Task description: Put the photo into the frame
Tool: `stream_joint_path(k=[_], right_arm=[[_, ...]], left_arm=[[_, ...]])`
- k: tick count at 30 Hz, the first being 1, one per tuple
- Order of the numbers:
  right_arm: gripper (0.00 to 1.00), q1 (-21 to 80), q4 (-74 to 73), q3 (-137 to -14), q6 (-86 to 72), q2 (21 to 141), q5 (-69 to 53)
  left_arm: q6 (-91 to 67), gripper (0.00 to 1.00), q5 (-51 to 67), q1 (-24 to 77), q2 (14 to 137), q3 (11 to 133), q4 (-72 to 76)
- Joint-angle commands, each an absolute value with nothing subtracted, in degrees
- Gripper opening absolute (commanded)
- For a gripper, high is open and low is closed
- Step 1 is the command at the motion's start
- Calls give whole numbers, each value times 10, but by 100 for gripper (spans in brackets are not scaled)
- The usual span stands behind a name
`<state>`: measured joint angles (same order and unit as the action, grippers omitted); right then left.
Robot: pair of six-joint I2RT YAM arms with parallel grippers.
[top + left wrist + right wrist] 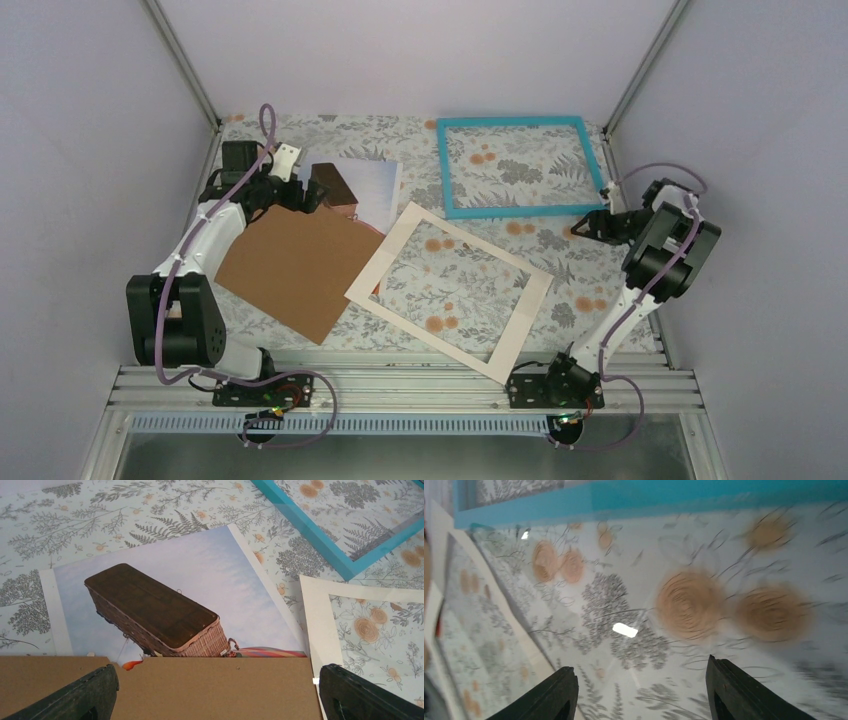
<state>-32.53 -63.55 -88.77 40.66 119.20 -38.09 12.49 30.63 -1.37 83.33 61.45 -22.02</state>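
Two claws are mine, and both stand released with nothing between the fingers. My left gripper (290,195) (218,675) is spread wide, well above the far edge of the brown backing board (295,265) (215,690), one finger near each end of that edge in the left wrist view. My right gripper (585,228) (641,667) hovers with its jaws parted above bare floral tablecloth (600,290) (684,605), just outside the near right corner of the frame (515,209) (320,535) (624,500). The right wrist view is blurred.

The photo (370,185) (210,575) lies flat on the cloth at the far left, face up. Its brown basket and pale sky show, while its near part is hidden under the backing board; only a sliver of orange and striped balloon peeks out along the board's edge. The turquoise frame lies flat at the far right, cloth pattern visible through its pane, apart from the photo.

A cream mat (450,290) (315,610) lies tilted in the middle, between board and frame. Its left corner overlaps the board's right edge. Its far corner comes up close to the photo's right side; whether they touch I cannot tell.
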Motion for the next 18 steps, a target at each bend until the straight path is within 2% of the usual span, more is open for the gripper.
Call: stream_joint_path(k=[1,9,18], right_arm=[[64,-319,-597,-832,321,1176,-455],[63,-303,-579,-785,298,1219,-483],[63,-174,-567,-760,307,1229,-509]], left_arm=[[125,100,315,-11,839,639,-223],[122,100,314,-11,840,635,-225],[119,100,298,-11,842,629,-222]])
